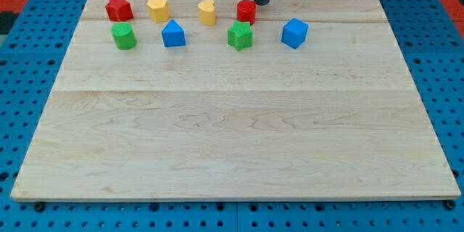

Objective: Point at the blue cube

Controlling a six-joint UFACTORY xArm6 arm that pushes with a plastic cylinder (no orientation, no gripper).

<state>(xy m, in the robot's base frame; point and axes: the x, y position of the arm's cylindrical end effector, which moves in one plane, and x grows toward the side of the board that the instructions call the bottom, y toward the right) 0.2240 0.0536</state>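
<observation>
The blue cube (294, 32) sits on the wooden board (232, 116) toward the view's upper right. My tip (261, 2) is near the view's top edge, up and to the left of the blue cube and apart from it. It stands just up and right of a red cylinder (246, 11), close to it; I cannot tell if they touch.
A red star (118, 8), a yellow hexagon (157, 8) and a yellow heart-like block (207, 11) line the top row. A green cylinder (123, 35), a blue house-shaped block (173, 34) and a green star (239, 35) lie below them. Blue pegboard surrounds the board.
</observation>
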